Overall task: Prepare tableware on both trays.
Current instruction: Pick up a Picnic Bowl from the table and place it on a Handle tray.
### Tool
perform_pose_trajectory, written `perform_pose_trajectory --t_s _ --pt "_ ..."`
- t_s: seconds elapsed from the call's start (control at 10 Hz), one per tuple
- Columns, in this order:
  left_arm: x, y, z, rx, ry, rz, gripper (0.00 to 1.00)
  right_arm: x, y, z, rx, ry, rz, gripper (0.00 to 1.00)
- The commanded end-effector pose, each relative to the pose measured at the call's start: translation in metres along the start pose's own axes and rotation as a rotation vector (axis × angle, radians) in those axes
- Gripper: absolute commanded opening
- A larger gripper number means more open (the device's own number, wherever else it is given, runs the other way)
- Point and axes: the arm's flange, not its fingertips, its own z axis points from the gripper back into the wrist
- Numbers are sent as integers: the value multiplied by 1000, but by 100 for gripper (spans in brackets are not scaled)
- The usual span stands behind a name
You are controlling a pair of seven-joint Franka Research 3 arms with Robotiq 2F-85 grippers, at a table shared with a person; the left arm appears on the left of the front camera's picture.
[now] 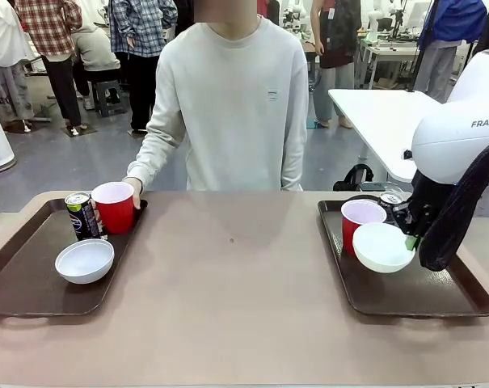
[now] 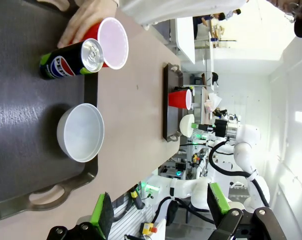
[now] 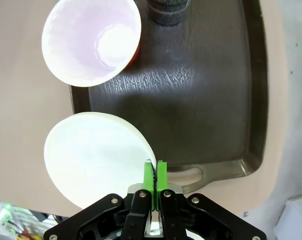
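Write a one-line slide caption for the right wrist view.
Right gripper pinches the rim of a small round white bowl above the dark brown plastic tray, beside a red plastic cup.

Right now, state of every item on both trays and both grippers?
Left tray: flat on table.
Pepsi can: upright, unopened.
Left red cup: upright, person's hand on it.
Left white bowl: upright, empty.
Right red cup: upright, empty.
Right white bowl: rim pinched by right gripper.
Left gripper: open, empty.

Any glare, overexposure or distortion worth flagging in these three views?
Right wrist view: bowl in the right gripper is blown out white. Left wrist view: rolled sideways, bright washed-out background behind the left gripper. Front view: evenly lit, sharp.
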Motion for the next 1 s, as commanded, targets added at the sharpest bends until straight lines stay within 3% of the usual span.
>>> perform_pose_trajectory --t_s 0.0,0.4,0.7,0.9 --pt "-1 -1 2 -7 0 -6 100 20 -10 -15 -25 56 52 3" --pt "-1 -1 2 -7 0 -6 100 36 -16 -53 -49 145 59 3" --pt "-1 -1 2 -7 0 -6 100 37 -15 -64 -67 182 69 96" --pt "-1 -1 2 -7 0 -6 100 28 -13 -52 -70 145 84 100"
